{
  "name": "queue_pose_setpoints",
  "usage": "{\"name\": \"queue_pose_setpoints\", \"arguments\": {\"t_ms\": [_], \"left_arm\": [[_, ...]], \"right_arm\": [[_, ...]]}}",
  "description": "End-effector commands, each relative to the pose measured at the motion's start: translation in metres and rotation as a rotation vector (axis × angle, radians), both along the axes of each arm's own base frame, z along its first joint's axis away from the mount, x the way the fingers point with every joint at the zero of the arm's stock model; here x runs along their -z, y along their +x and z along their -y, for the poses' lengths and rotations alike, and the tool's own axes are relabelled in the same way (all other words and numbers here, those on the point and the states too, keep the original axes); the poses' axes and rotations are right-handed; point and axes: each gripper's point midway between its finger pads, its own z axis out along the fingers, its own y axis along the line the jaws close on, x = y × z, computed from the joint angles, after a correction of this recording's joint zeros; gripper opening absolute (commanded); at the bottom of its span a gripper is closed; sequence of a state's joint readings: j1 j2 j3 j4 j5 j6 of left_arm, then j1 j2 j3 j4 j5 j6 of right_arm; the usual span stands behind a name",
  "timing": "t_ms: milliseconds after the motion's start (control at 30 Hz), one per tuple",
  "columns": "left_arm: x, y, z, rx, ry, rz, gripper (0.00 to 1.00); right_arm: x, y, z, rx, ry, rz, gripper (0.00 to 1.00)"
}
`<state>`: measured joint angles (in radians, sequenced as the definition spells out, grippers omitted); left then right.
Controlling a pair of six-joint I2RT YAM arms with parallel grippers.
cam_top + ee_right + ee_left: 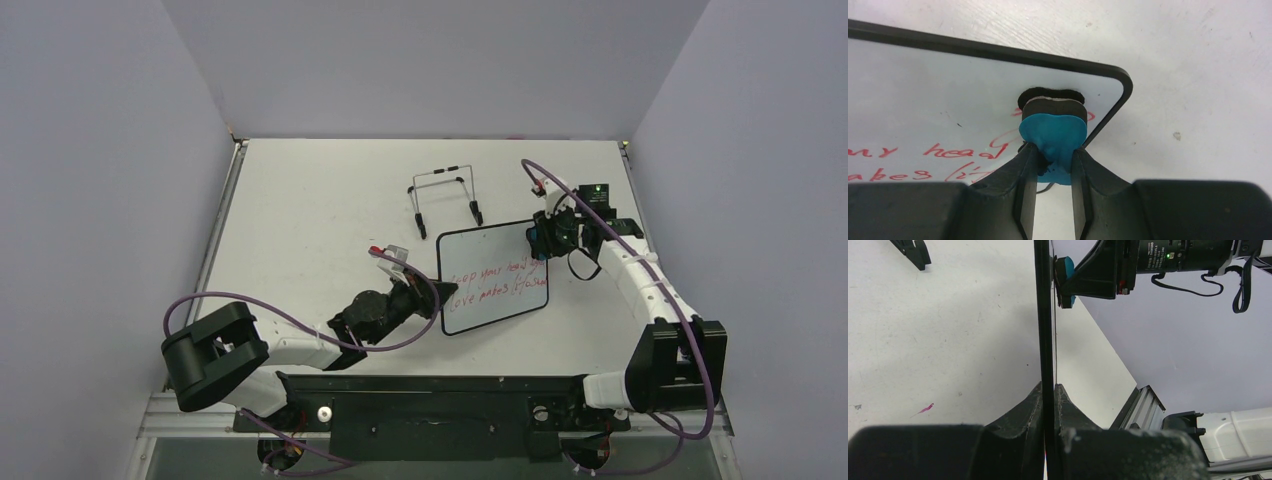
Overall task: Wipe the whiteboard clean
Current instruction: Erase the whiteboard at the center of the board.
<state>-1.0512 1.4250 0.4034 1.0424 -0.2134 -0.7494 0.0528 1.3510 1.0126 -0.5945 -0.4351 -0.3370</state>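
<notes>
My arms [295,349] are white, joints [215,355] black. Purple cable [215,295] runs behind left claw [432,298] and right claw [537,240]; green light [598,187] behind the right.

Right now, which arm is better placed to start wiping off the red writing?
The right one. The right fingers pinch the blue eraser, whose pad touches the whiteboard at its corner, beside the red writing. The left fingers are clamped on the board's edge, so that arm is busy holding it.

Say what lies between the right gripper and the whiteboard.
The blue eraser, pinched in the right gripper, its dark felt pressed on the whiteboard near a corner. The right wrist view shows it.
</notes>
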Motion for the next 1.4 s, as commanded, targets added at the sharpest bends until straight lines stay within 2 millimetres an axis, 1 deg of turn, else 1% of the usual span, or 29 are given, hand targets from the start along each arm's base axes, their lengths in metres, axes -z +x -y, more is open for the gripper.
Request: {"name": "queue_pose_setpoints", "arguments": {"t_ms": [0,33,167,233,300,333,400,433,467,500,533,567,633,667,733,767,800,833,867,933,967,1033,1100,1133,1167,1200,1233,1300,1367], "left_arm": [[-0.046,-0.005,0.003,0.029,-0.133,0.081,0.0],[-0.046,-0.005,0.003,0.028,-0.134,0.079,0.0],[-0.045,-0.004,0.003,0.023,-0.135,0.075,0.0],[-0.045,-0.004,0.003,0.023,-0.136,0.072,0.0],[-0.044,-0.004,0.003,0.024,-0.136,0.071,0.0],[-0.044,-0.005,0.003,0.024,-0.136,0.071,0.0],[-0.044,-0.005,0.003,0.025,-0.139,0.071,0.0],[-0.044,-0.004,0.003,0.024,-0.139,0.071,0.0],[-0.044,-0.005,0.003,0.025,-0.14,0.071,0.0],[-0.044,-0.005,0.003,0.026,-0.14,0.071,0.0],[-0.045,-0.005,0.003,0.027,-0.142,0.071,0.0],[-0.044,-0.005,0.003,0.027,-0.141,0.071,0.0],[-0.044,-0.005,0.002,0.025,-0.141,0.071,0.0],[-0.044,-0.006,0.002,0.025,-0.143,0.071,0.0],[-0.043,-0.006,0.002,0.025,-0.142,0.07,0.0],[-0.043,-0.006,0.002,0.025,-0.143,0.071,0.0],[-0.043,-0.005,0.002,0.025,-0.142,0.07,0.0],[-0.043,-0.005,0.002,0.026,-0.142,0.07,0.0],[-0.043,-0.006,0.002,0.027,-0.144,0.071,0.0],[-0.043,-0.005,0.002,0.027,-0.142,0.07,0.0],[-0.043,-0.006,0.002,0.028,-0.144,0.071,0.0],[-0.043,-0.006,0.002,0.027,-0.145,0.071,0.0],[-0.044,-0.006,0.002,0.027,-0.147,0.072,0.0],[-0.044,-0.006,0.002,0.028,-0.148,0.072,0.0],[-0.044,-0.006,0.003,0.029,-0.147,0.073,0.0],[-0.045,-0.006,0.003,0.031,-0.148,0.073,0.0],[-0.044,-0.006,0.003,0.032,-0.148,0.072,0.0],[-0.044,-0.007,0.003,0.035,-0.148,0.071,0.0],[-0.045,-0.007,0.003,0.036,-0.151,0.073,0.0]], "right_arm": [[-0.027,0.017,-0.025,-0.026,0.092,0.108,0.0],[-0.027,0.015,-0.031,-0.041,0.102,0.103,0.0],[-0.037,-0.005,-0.068,-0.171,0.156,0.117,0.0],[-0.046,-0.014,-0.08,-0.206,0.186,0.146,0.0],[-0.051,-0.013,-0.082,-0.195,0.2,0.172,0.0],[-0.051,-0.011,-0.08,-0.183,0.195,0.177,0.0],[-0.049,-0.001,-0.069,-0.12,0.17,0.191,0.0],[-0.044,0.005,-0.057,-0.062,0.148,0.184,0.0],[-0.042,0.009,-0.05,-0.031,0.138,0.181,0.0],[-0.035,0.014,-0.036,0.027,0.12,0.167,0.0],[-0.033,0.018,-0.027,0.063,0.113,0.161,0.0],[-0.026,0.02,-0.019,0.092,0.095,0.146,0.0],[-0.02,0.021,-0.01,0.117,0.08,0.127,0.0],[-0.019,0.02,-0.009,0.117,0.079,0.119,0.0],[-0.017,0.015,-0.014,0.07,0.086,0.11,0.0],[-0.019,0.01,-0.024,0.017,0.12,0.097,0.0],[-0.019,0.002,-0.03,-0.053,0.117,0.078,0.0],[-0.02,-0.008,-0.045,-0.131,0.167,0.051,0.0],[-0.021,-0.017,-0.054,-0.198,0.174,0.032,0.0],[-0.027,-0.028,-0.071,-0.28,0.203,0.035,0.0],[-0.029,-0.028,-0.074,-0.286,0.203,0.046,0.0],[-0.039,-0.02,-0.077,-0.249,0.21,0.106,0.0],[-0.051,-0.001,-0.071,-0.146,0.216,0.2,0.0],[-0.055,0.006,-0.062,-0.071,0.213,0.222,0.0],[-0.057,0.013,-0.057,-0.034,0.215,0.252,0.0],[-0.058,0.018,-0.046,0.033,0.214,0.263,0.0],[-0.057,0.022,-0.041,0.057,0.215,0.276,0.0],[-0.051,0.027,-0.022,0.122,0.198,0.277,0.0],[-0.043,0.027,-0.012,0.146,0.174,0.257,0.0]]}}
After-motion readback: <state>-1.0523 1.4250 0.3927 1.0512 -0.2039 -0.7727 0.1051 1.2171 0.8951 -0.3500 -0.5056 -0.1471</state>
